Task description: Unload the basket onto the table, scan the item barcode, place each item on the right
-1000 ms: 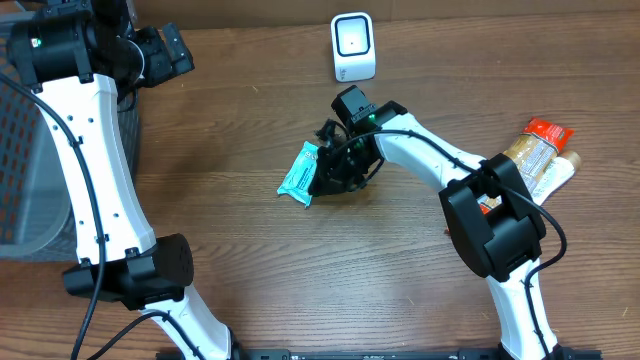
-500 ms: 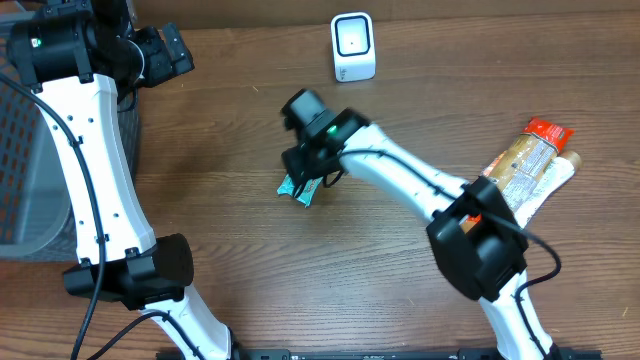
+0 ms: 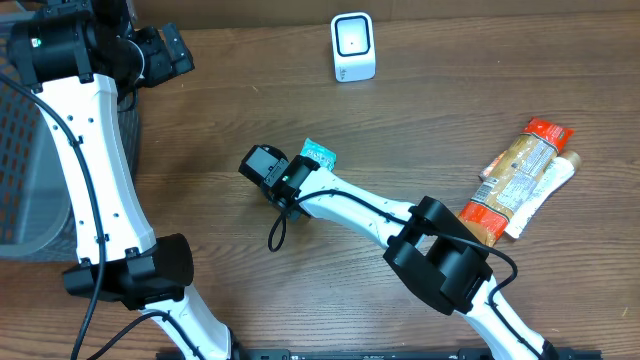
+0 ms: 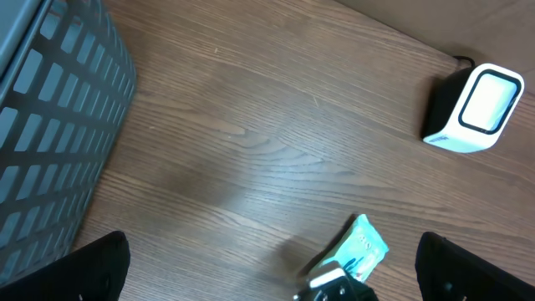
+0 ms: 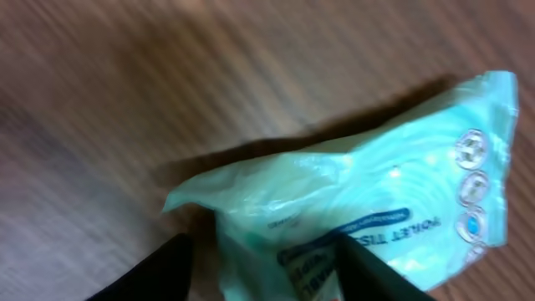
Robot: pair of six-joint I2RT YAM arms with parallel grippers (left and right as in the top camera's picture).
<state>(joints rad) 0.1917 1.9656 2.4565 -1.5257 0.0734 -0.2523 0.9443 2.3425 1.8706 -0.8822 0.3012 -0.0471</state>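
Step in hand: pickup. Tissue pack (image 3: 320,153) lies flat mid-table. Right gripper (image 5: 261,244) sits at its 8 o'clock, jaws half-spread astride it; cannot tell if it pinches. Left gripper (image 3: 178,52) is wide and empty. Next: firm grip, lift, barcode toward scanner (image 3: 353,47) at 1 o'clock.

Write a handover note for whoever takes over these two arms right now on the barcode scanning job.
Left gripper: open, empty, up by the basket.
Right gripper: jaws parted over one end of the teal packet, which lies on the table; no grip evident.
Scanner: upright at the far side, apart from the packet.
Done: packet not yet at the scanner.
Left: grasp the packet, lift it, show its barcode to the scanner window. No barcode in view.
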